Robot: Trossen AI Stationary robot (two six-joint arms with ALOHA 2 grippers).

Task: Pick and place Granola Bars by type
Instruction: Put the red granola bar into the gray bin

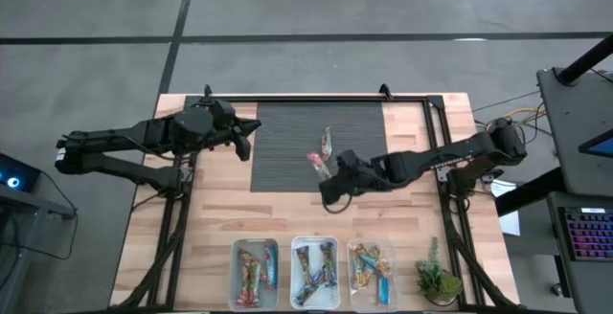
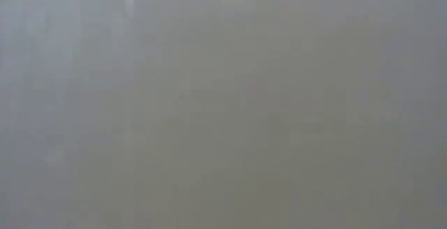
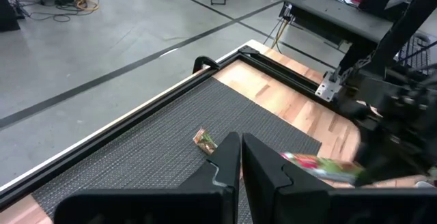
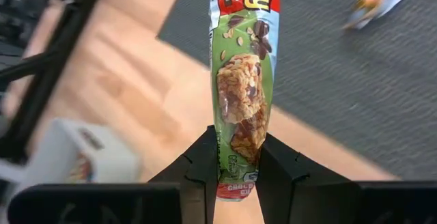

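My right gripper (image 1: 324, 172) is over the near edge of the dark mat (image 1: 287, 127), shut on a granola bar (image 4: 242, 80) in a green and red wrapper; the left wrist view shows this bar too (image 3: 317, 164). A second bar (image 1: 327, 142) lies flat on the mat just beyond it and also shows in the left wrist view (image 3: 203, 140). More bars fill three clear bins (image 1: 314, 274) at the table's near edge. My left gripper (image 3: 240, 152) is shut and holds nothing, above the mat's left edge (image 1: 244, 137). The low view is a grey haze and shows nothing. My right gripper pinches the green and red bar between its two fingers (image 4: 201, 166) at one end of the wrapper (image 4: 235, 173). The fingers lie along the bar, which sticks straight out past the fingertips. The bar looks lifted off the mat.
The three bins stand side by side: left (image 1: 257, 274), middle, right (image 1: 371, 274). A small potted plant (image 1: 436, 280) stands to their right. A black frame (image 1: 316, 97) borders the mat's far edge. Bare wood (image 1: 287, 213) lies between mat and bins.
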